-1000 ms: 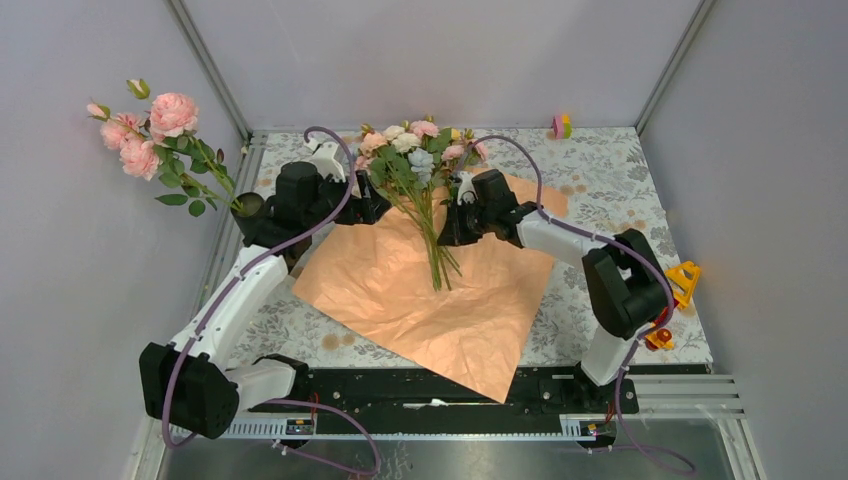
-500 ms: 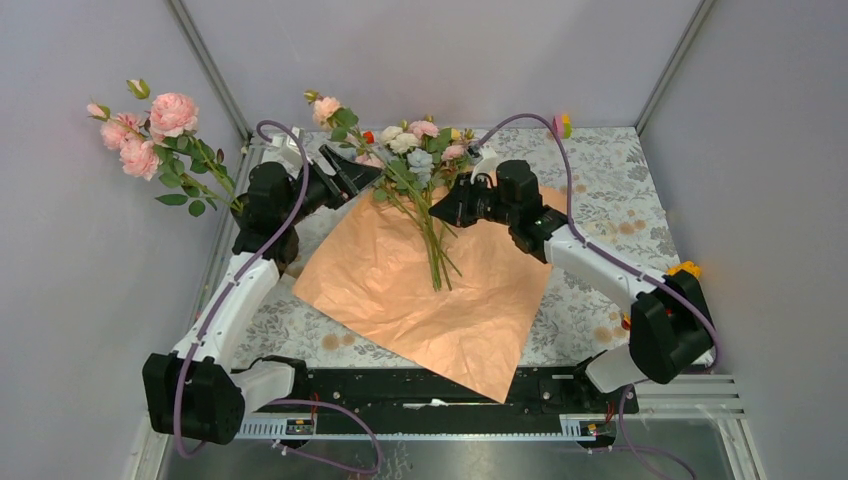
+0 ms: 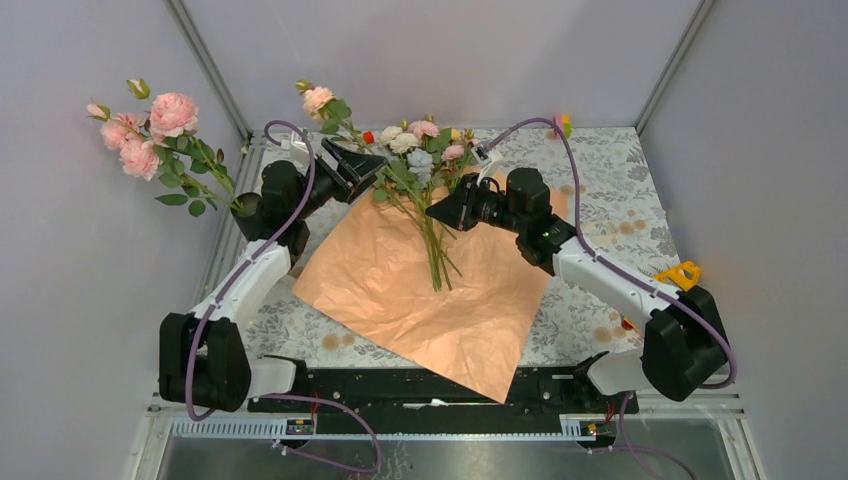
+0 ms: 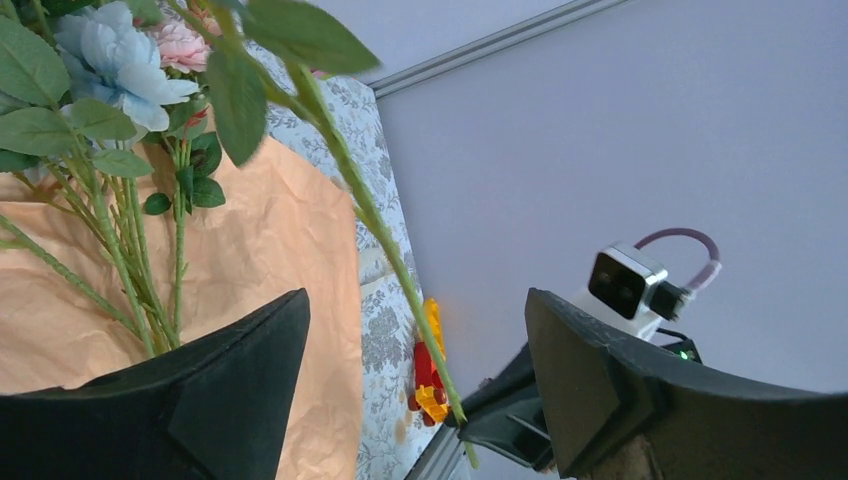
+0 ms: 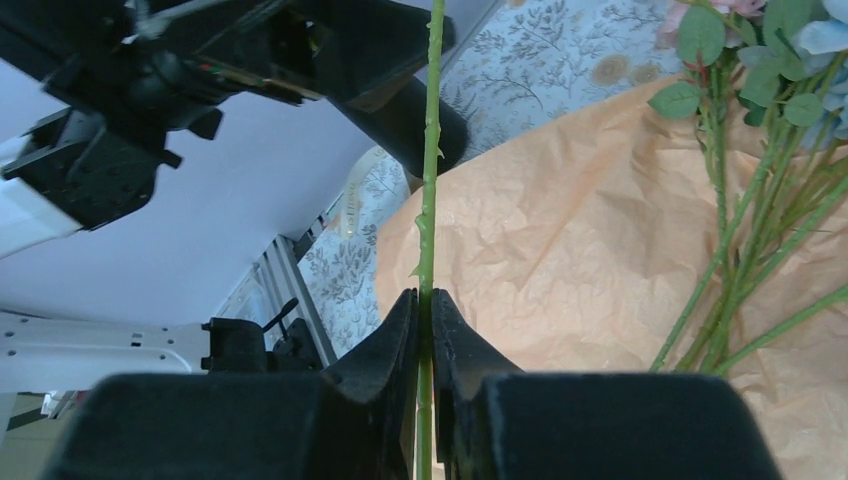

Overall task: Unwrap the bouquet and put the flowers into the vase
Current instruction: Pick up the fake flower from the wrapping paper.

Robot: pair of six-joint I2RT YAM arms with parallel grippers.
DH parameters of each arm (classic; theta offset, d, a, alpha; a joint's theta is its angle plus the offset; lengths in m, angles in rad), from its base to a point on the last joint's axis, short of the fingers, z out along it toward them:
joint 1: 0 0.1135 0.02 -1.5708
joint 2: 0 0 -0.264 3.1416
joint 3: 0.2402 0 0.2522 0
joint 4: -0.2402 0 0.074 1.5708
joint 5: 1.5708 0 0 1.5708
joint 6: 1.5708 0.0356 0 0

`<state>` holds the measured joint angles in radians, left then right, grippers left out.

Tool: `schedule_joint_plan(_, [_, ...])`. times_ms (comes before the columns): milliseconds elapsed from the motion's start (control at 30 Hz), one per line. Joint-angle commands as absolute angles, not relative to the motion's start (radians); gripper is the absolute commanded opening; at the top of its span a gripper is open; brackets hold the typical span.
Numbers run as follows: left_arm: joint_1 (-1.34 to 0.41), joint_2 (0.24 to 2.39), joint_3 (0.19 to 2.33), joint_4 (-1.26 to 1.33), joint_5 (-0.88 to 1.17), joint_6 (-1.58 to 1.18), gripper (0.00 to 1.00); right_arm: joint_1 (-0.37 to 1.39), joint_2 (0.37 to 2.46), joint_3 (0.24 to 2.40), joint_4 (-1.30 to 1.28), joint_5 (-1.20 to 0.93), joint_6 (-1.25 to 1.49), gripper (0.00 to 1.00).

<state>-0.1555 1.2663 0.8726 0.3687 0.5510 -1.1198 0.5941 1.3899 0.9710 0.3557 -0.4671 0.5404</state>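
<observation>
Green stem (image 5: pixel 430 150) is pinched between the closed fingers of the right gripper (image 5: pixel 425 305), which is held over the far part of the paper (image 3: pixel 400 300). From that grip the stem is carried up and to the left, past the paper's far left corner, where its pink rose (image 3: pixel 318 97) is raised above the table (image 3: pixel 600 170). On the way the stem is passed between the jaws of the left gripper (image 4: pixel 415 305), which are spread wide and hold nothing; neither finger is touched by the stem. The left gripper is held over the paper's far left corner. The paper is spread open, peach-orange side up, in the middle of the table. A bunch (image 3: pixel 420 160) of loose flowers is laid on its far half, with pink, cream and pale blue heads at the far edge and stems pointed toward the paper's centre. The vase (image 3: pixel 247 206) is stood just left of the paper, and pink roses (image 3: pixel 150 125) are seated in it, leaning away to the left. Yellow and red blocks (image 3: pixel 680 280) are seen well to the right of the paper.
</observation>
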Motion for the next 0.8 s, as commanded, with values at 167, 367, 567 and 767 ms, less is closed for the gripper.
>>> schedule_joint_plan(167, [-0.150,1.319,0.890,0.522,0.507,-1.190,0.58,0.618,1.318,0.969,0.449,-0.530,0.544,0.00])
schedule_joint_plan(367, [-0.150,1.317,0.898,0.520,0.489,-1.178,0.34,0.623,1.312,0.957,0.446,-0.538,0.539,0.00])
schedule_joint_plan(567, [-0.150,1.337,0.905,0.530,0.486,-1.185,0.29,0.628,1.311,0.959,0.435,-0.556,0.529,0.00])
schedule_joint_plan(767, [-0.150,1.335,0.910,0.530,0.482,-1.180,0.05,0.633,1.288,0.942,0.407,-0.545,0.507,0.00])
